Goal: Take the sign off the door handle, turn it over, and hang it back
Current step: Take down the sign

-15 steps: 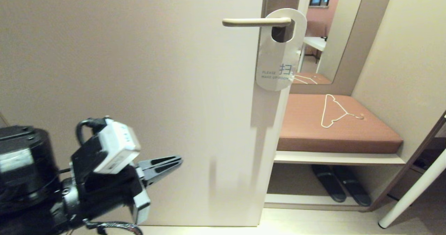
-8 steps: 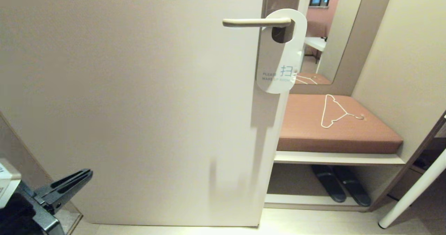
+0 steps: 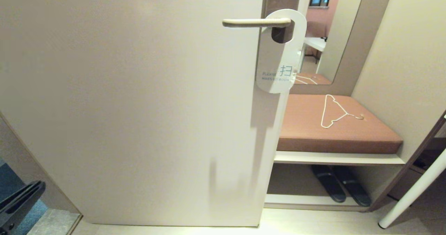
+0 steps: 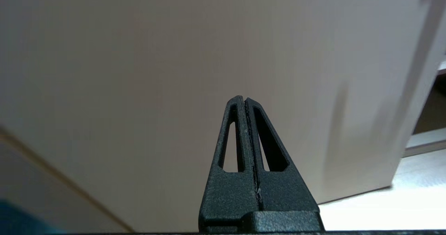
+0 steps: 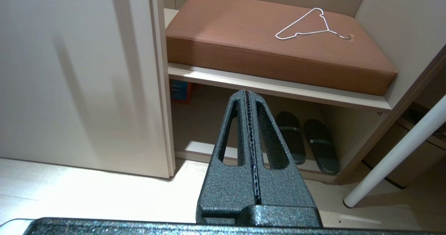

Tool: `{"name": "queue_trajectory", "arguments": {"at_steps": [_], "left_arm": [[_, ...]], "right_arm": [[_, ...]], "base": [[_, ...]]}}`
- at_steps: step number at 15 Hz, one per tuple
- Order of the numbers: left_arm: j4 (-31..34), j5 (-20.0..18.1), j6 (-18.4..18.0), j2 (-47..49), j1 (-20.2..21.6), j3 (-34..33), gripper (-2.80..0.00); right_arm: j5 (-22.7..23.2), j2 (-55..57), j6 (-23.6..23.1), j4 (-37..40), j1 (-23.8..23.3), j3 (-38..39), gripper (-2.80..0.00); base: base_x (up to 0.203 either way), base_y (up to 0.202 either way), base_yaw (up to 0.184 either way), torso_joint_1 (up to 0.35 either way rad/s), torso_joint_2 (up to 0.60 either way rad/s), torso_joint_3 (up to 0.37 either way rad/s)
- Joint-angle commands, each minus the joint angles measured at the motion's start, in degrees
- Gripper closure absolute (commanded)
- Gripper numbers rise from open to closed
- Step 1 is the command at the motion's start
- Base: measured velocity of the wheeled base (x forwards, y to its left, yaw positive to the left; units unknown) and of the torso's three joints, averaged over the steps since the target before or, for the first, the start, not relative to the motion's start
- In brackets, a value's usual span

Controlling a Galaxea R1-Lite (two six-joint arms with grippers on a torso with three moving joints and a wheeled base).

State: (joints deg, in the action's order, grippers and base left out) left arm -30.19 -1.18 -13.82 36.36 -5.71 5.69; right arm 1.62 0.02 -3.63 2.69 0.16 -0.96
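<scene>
So the sign [image 3: 280, 53] is hanging on the door handle [image 3: 256, 22], white side facing out with "PLEASE MAKE UP ROOM" and a blue Chinese character near its lower end. The handle's bar runs level through the oval hole at the top of the card, with its rounded end pointing left, and the sign dangles down along the right edge of the beige door [image 3: 139, 99], sitting a bit skewed.

Left end effector [image 3: 21, 202] is way down in the near left corner of the head view, well apart from the sign, only its dark fingers poking into the shot. The left wrist view shows its jaws pressed together with nothing between them, pointing at the plain door face. Right end effector [image 5: 248, 95] doesn't show in the head view, but its own wrist camera has it closed tight and empty too, aimed low toward the open shelf space right of the door.

Over there: a brown cushion [image 3: 334, 127] on a shelf with a thin white wire clothes hanger [image 3: 336, 111] lying on top, a pair of dark slippers [image 3: 339, 186] on the shelf underneath, and a white pole [image 3: 413, 193] slanting down to the floor at the far right. A mirror [image 3: 324, 36] sits above the cushion.
</scene>
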Motion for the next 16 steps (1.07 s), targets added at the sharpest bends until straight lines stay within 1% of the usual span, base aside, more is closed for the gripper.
{"name": "queue_trajectory", "arguments": {"at_steps": [1, 3, 4, 6, 8, 9, 11, 12, 14, 16], "left_arm": [[4.64, 1.02, 0.19, -8.43, -0.17, -0.20, 0.00], [11.38, 2.21, 1.00, -14.48, -0.06, -0.76, 0.00], [13.10, 2.48, 1.30, -16.99, 0.17, -2.14, 0.00], [14.55, 2.64, 2.11, -20.27, 1.28, -5.68, 0.00], [14.93, 2.32, 5.01, -20.36, 1.57, -5.69, 0.00], [15.16, 2.32, 5.52, -20.66, 2.11, -5.69, 0.00], [17.59, 1.33, 5.65, -24.41, 5.31, -5.69, 0.00], [20.82, 0.97, 5.59, -25.42, 6.38, -5.69, 0.00], [21.82, 0.82, 5.65, -27.51, 6.33, -5.69, 0.00], [25.25, 0.76, 5.17, -30.80, 6.24, -5.69, 0.00]], "right_arm": [[0.05, -0.02, -0.06, 0.03, 0.02, -0.06, 0.00], [0.05, -0.02, -0.06, 0.03, 0.02, -0.01, 0.00], [0.05, -0.02, -0.06, 0.03, 0.02, -0.09, 0.00], [0.05, -0.02, -0.06, 0.03, 0.02, -0.09, 0.00], [0.05, -0.02, -0.06, 0.03, 0.02, -0.09, 0.00], [0.05, -0.02, -0.06, 0.03, 0.02, 0.00, 0.00], [0.05, -0.02, -0.06, 0.03, 0.02, -0.09, 0.00], [0.05, -0.02, -0.06, 0.03, 0.02, -0.09, 0.00], [0.05, -0.02, -0.06, 0.03, 0.02, -0.03, 0.00], [0.05, -0.02, -0.06, 0.03, 0.02, -0.08, 0.00]], "base": [[0.000, 0.000, 0.000, 0.000, 0.00, 0.000], [0.000, 0.000, 0.000, 0.000, 0.00, 0.000], [0.000, 0.000, 0.000, 0.000, 0.00, 0.000], [0.000, 0.000, 0.000, 0.000, 0.00, 0.000], [0.000, 0.000, 0.000, 0.000, 0.00, 0.000], [0.000, 0.000, 0.000, 0.000, 0.00, 0.000], [0.000, 0.000, 0.000, 0.000, 0.00, 0.000], [0.000, 0.000, 0.000, 0.000, 0.00, 0.000], [0.000, 0.000, 0.000, 0.000, 0.00, 0.000], [0.000, 0.000, 0.000, 0.000, 0.00, 0.000]]}}
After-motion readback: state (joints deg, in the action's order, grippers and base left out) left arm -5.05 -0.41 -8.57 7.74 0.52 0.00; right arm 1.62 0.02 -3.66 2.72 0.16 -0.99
